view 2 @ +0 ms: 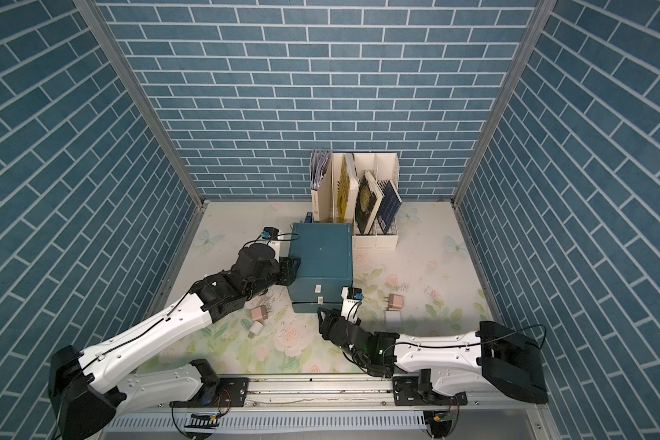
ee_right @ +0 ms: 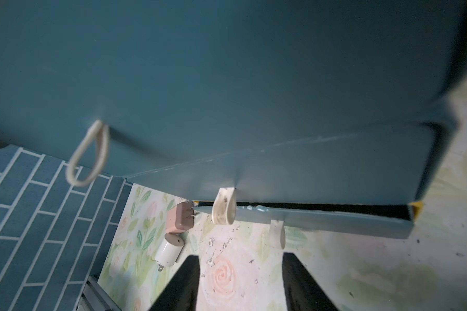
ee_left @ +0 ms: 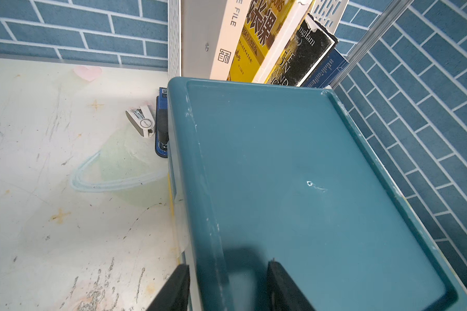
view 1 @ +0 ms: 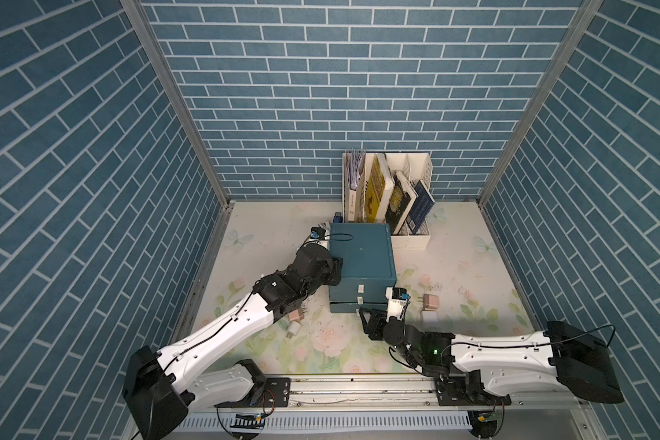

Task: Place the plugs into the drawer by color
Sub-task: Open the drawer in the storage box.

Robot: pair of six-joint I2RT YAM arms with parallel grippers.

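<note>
- I count two pink plugs (view 1: 296, 315) (view 1: 430, 302) on the surface (view 1: 454, 266).
- Two white plugs (view 1: 294, 327) (view 1: 430, 318) lie there as well.
- One teal box (view 1: 361, 255), with three drawers (ee_right: 321, 167) stacked in it.
- Three white loop handles (ee_right: 224, 206), one to each drawer.
- One white rack (view 1: 416, 240); in it stand three books (view 1: 376, 186) and one white file (view 1: 353, 200).
- One sheaf of papers (view 1: 356, 167) in the rack's end slot.
- One dark blue stapler (ee_left: 161, 121) and one small white stapler (ee_left: 140, 122).
- Two robot arms (view 1: 222, 327) (view 1: 503, 343), black and white.

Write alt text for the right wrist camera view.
Close-up of a teal drawer box, its bottom drawer slightly open, with the open right end effector facing its white tab handle. A pink plug and a white plug lie on the floral table beside it.
</note>
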